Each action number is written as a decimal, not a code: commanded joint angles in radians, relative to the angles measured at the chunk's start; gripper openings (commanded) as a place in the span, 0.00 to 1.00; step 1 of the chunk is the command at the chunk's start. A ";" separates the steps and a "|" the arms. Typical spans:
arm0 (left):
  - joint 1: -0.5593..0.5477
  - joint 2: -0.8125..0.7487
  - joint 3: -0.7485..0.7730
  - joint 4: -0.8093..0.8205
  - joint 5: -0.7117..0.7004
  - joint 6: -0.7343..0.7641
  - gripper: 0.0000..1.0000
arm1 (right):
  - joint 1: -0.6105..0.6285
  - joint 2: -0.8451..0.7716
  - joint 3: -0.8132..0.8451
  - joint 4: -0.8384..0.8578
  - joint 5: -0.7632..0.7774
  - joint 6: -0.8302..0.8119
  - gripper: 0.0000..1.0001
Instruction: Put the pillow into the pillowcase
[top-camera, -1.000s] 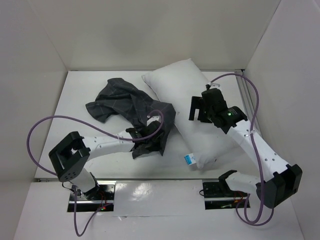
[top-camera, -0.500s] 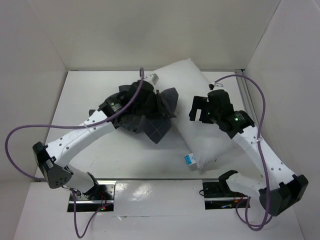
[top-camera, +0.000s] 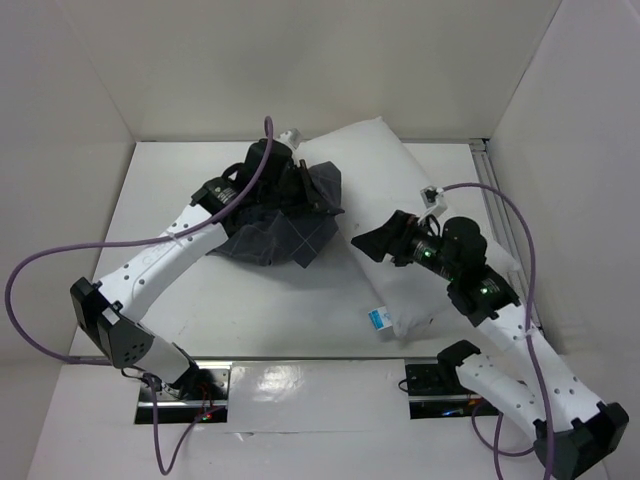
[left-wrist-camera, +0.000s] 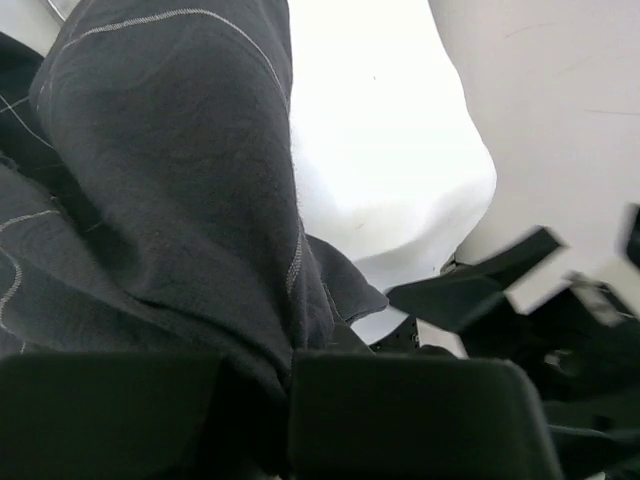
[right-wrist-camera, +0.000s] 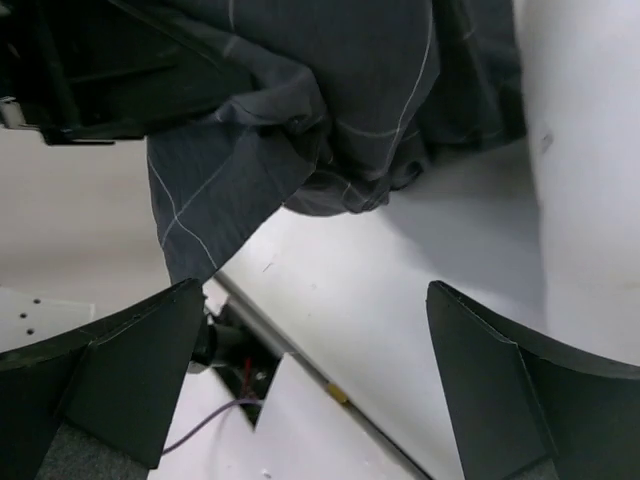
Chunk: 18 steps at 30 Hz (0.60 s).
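Our left gripper (left-wrist-camera: 290, 365) clenches the pillowcase (top-camera: 280, 238), which hangs just left of the pillow (top-camera: 375, 155) lying on the table (top-camera: 160, 200). Our right gripper (right-wrist-camera: 310, 300) gapes wide, holding nothing.

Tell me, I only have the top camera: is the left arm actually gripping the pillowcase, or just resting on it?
Observer: Gripping. The left wrist camera shows the left fingers shut, with a fold of the pillowcase pinched between them.
Operator: Right side got anything?
Observer: No. The right wrist camera shows the right fingers wide open with nothing between them, facing the pillowcase's hanging edge.
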 joint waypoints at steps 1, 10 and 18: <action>0.006 0.011 0.007 0.061 0.032 -0.005 0.00 | 0.014 0.037 -0.082 0.288 -0.164 0.146 0.99; 0.015 0.011 -0.002 0.070 0.032 -0.005 0.00 | 0.229 0.246 -0.089 0.556 -0.118 0.201 0.99; 0.015 0.020 -0.002 0.079 0.041 -0.005 0.00 | 0.362 0.370 -0.025 0.591 0.029 0.189 0.40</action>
